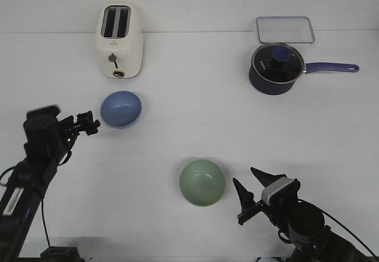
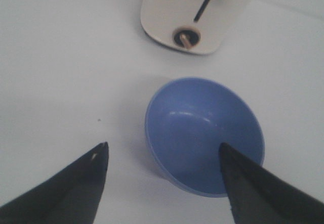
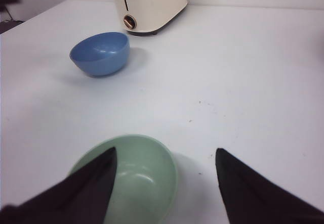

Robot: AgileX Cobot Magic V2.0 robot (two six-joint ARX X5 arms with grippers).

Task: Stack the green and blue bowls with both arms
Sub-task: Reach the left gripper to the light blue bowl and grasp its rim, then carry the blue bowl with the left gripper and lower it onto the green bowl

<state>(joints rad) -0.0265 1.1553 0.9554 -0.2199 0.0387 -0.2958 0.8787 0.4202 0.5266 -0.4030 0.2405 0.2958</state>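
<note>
The blue bowl [image 1: 121, 109] sits upright on the white table, in front of the toaster. My left gripper [image 1: 92, 123] is open just left of it, empty; in the left wrist view [image 2: 163, 150] one finger overlaps the bowl's [image 2: 202, 133] near rim and the other is over bare table. The green bowl [image 1: 202, 182] sits nearer the front, at the middle. My right gripper [image 1: 247, 188] is open just right of it, empty; in the right wrist view [image 3: 165, 155] one finger is over the green bowl's [image 3: 144, 176] rim. The blue bowl [image 3: 100, 53] shows farther off there.
A cream toaster [image 1: 119, 39] stands at the back left. A dark blue saucepan [image 1: 275, 68] with a glass lid and long handle stands at the back right, with a clear lidded container [image 1: 285, 29] behind it.
</note>
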